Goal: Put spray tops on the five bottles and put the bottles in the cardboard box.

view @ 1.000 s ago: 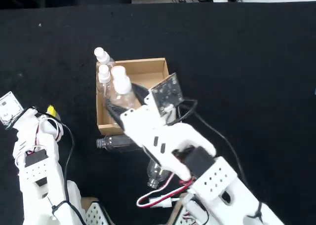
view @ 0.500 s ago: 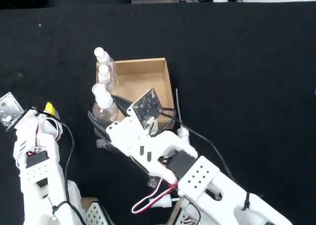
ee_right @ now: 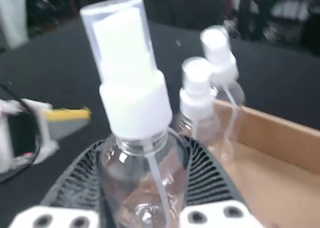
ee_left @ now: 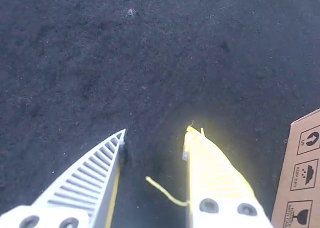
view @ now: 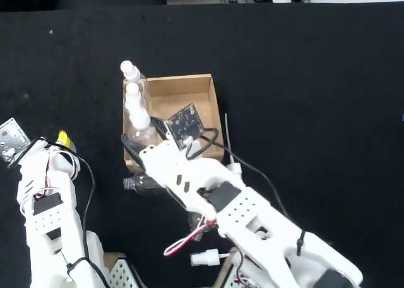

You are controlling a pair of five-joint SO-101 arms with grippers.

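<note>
Right end effector (ee_right: 145,150) around one bottle (ee_right: 131,100)

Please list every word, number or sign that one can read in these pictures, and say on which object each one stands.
On the cardboard box, outer side, left wrist view: framed handling signs with small captions, too small to read with certainty.
On the bottles and spray tops: no text.

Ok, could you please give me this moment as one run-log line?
right gripper: shut on capped bottle at cardboard box edge | left gripper: open | in box: two more bottles, capped | table: uncapped bottle lying
</note>
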